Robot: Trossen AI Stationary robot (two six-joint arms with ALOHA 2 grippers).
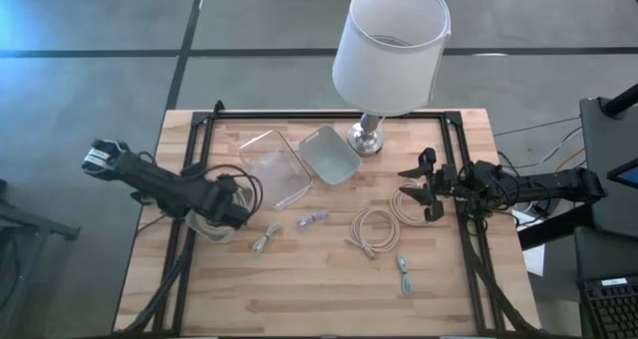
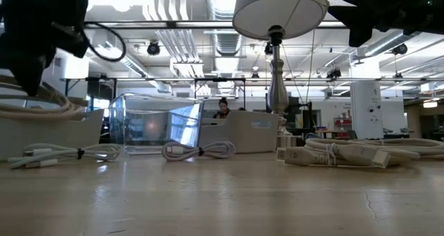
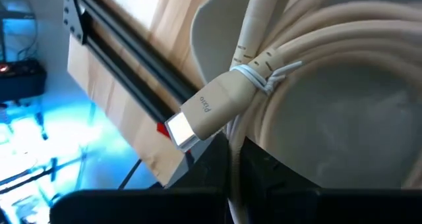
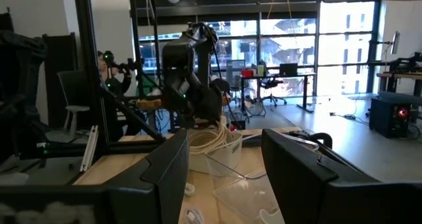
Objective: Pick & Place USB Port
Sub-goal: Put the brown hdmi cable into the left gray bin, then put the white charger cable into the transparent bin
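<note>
While the right tool (image 1: 431,184) waits open, the left tool (image 1: 231,211) grips a coiled cable (image 3: 316,72).

Wood table (image 1: 329,289) w/ cable coils (image 1: 374,231), lamp (image 1: 367,137), clear bin (image 1: 274,169), grey bins (image 1: 329,155).

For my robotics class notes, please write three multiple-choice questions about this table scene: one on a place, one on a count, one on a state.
1. Where is the lamp?
A. far edge, middle
B. near left corner
C. on the floor

2. How many clear or grey bins are on the table?
A. one
B. three
C. four

3. The left gripper is:
A. wide open, empty
B. shut on a cable coil
C. out of view

Key: 1 A, the high view shows its base there. 2 B, one clear bin, two grey bins. 3 B, the left wrist view shows the coil held.
</note>
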